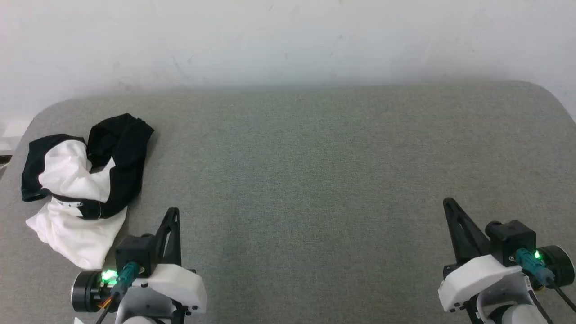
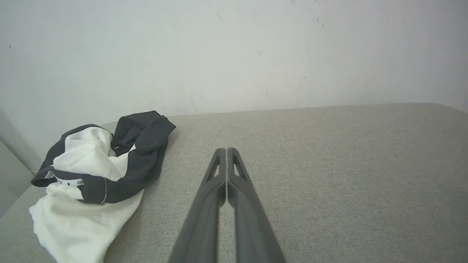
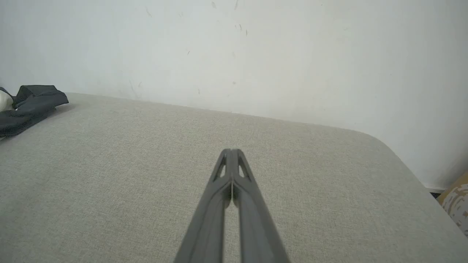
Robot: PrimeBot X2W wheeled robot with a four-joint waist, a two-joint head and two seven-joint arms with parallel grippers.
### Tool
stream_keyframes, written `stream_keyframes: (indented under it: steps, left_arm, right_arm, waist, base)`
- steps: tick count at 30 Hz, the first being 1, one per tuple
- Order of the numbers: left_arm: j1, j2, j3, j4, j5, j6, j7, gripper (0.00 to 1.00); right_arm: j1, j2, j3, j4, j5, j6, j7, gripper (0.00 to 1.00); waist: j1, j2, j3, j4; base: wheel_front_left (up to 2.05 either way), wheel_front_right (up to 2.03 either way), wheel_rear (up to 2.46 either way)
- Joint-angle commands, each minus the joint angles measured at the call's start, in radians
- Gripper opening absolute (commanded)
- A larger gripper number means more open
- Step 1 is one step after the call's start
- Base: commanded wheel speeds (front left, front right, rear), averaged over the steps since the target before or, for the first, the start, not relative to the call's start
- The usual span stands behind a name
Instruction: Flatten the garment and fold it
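One pale wall [image 1: 288, 40] backs one grey fabric counter [image 1: 315, 180]. One garment [image 1: 76, 189] lies crumpled at the counter's left end, near the left gripper [image 1: 173, 212]. The right gripper [image 1: 447, 202] is well apart. Both pairs of jaws are pressed together.

A: Light was bright, even and diffuse, with no clear source. The wall [image 1: 288, 40] was nearly blown out in the head view.
B: Shadows?
A: Soft only. There was a faint one beside the garment [image 1: 76, 189] and a dim band at the table's [image 1: 315, 157] far edge. The green LEDs [image 1: 108, 275] bloomed. Wrist views bowed at the edges, and the close foreground was soft.
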Motion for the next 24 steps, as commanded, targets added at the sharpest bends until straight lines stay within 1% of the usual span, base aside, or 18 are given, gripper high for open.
stream_keyframes:
  steps: [1,24]
  left_arm:
    - [-0.012,-0.005,0.004,0.003,0.007,-0.008,0.0,0.0]
    - [-0.012,-0.005,0.004,0.003,0.007,-0.008,0.0,0.0]
  right_arm:
    - [-0.015,0.003,0.0,0.001,-0.006,-0.001,0.001,0.0]
    - [-0.015,0.003,0.0,0.001,-0.006,-0.001,0.001,0.0]
  waist:
    - [0.0,0.0,0.0,0.0]
    - [0.0,0.0,0.0,0.0]
  base:
    - [0.0,0.0,0.0]
    - [0.0,0.0,0.0]
